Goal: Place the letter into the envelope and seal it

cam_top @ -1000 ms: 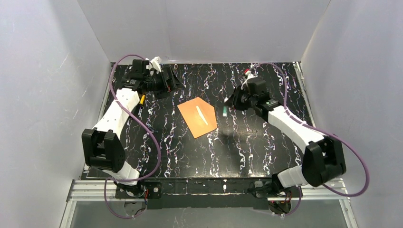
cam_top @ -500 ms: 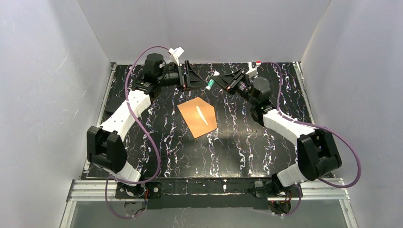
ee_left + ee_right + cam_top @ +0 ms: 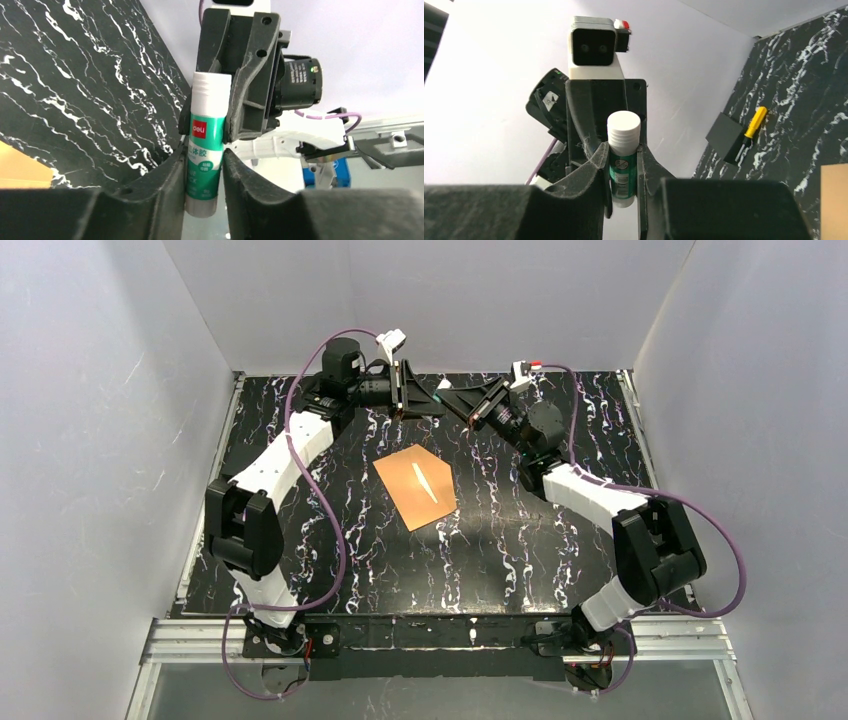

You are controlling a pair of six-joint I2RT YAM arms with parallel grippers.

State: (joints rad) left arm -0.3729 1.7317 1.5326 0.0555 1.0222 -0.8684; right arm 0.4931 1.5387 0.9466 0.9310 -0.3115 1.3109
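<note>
The orange-brown envelope [image 3: 415, 486] lies flat mid-table with a thin pale streak [image 3: 424, 483] on it. One corner of the envelope shows in the left wrist view [image 3: 20, 167] and an edge in the right wrist view [image 3: 834, 200]. The letter is out of view. Above the table's back middle, both grippers meet tip to tip on a green-and-white glue stick [image 3: 442, 390]. My left gripper [image 3: 202, 165] is shut on the stick's [image 3: 207, 130] lower body. My right gripper [image 3: 623, 160] is shut on the same stick [image 3: 623, 130] from the opposite side.
A yellow-handled screwdriver [image 3: 751, 127] lies against a dark flat block [image 3: 726, 137] on the marbled black table [image 3: 520, 540]. White walls enclose the table on three sides. Purple cables loop off both arms.
Both arms swung up to the back middle. The right one carried the glue stick there, and the left gripper, open before, has closed onto the stick. The envelope has not moved.
</note>
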